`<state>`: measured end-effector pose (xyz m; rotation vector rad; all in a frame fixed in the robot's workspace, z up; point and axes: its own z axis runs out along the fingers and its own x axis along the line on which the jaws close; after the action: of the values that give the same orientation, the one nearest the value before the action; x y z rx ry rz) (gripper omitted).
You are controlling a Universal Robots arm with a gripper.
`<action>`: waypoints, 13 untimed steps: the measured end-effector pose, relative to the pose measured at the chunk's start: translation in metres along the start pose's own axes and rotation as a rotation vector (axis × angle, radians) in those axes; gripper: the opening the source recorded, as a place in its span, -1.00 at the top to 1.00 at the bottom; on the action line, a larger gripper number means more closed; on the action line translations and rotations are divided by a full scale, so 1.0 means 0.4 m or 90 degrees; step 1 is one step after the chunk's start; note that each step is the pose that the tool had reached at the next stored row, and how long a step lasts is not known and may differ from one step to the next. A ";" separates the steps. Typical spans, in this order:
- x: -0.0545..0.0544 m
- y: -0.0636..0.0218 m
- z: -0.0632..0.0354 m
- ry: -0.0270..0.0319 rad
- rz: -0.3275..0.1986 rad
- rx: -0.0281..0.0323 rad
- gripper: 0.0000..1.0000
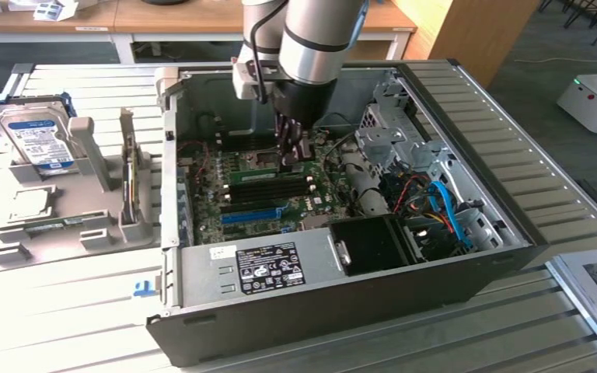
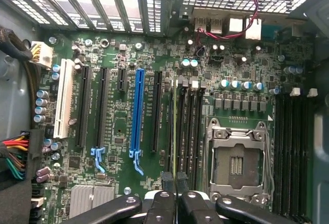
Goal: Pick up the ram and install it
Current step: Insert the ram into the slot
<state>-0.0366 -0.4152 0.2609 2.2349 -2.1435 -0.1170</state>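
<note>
Gripper: black linkage fingers drawn almost together, pinched on the ram.

Ram: seen edge-on as a thin pale-green strip, its faces hidden. It runs parallel to the bank of black memory slots, on the side of that bank away from the CPU socket. Whether it sits in a slot cannot be told.

Motherboard: green, crowded with small parts. It carries a blue expansion slot, a white slot, long black slots between them, and a second bank of memory slots beyond the socket.

Obstructions: red wires loop near the rear ports. A bundle of coloured power leads plugs in at the board's edge.

Arm: silver and black, upper middle of the exterior frame, reaching down into the open computer case and covering the spot where the ram is held.

Case contents: power supply with a black label lower centre, black fan shroud, blue cable.

Hard drive: silver and blue, upright in a grey stand at the exterior view's left, well apart from the case, on a slatted table.
</note>
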 end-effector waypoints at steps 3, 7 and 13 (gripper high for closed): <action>0.000 -0.002 0.000 -0.0004 0.005 0.0001 0.76; 0.000 -0.002 0.000 -0.0008 0.008 0.0002 0.76; 0.000 -0.001 0.001 -0.0008 0.008 0.0046 0.76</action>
<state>-0.0361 -0.4152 0.2606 2.2250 -2.1620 -0.1104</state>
